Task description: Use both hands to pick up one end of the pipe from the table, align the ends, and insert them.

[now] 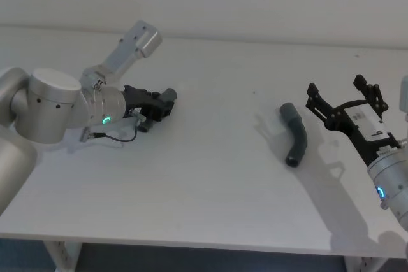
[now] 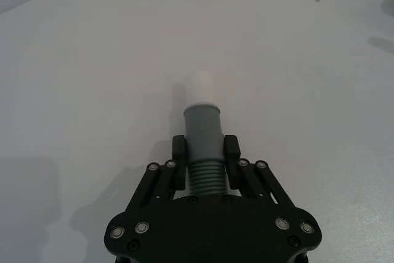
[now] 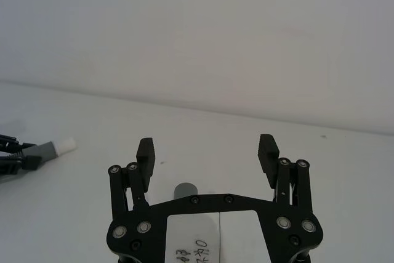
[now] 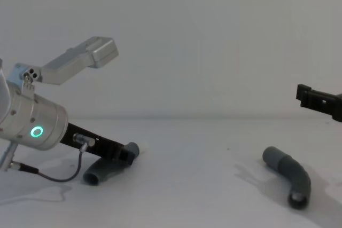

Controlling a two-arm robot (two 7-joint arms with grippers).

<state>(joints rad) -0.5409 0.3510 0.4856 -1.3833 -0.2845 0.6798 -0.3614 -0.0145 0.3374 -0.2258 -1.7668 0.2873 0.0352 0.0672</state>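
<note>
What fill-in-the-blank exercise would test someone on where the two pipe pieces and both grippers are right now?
The left gripper is shut on one pipe piece, whose narrow tip is ____ in colour.
The right gripper holds nothing, its jaws ____.
The other pipe piece lies on the table on the robot's ____ side.
Missing words: white; open; right.
</note>
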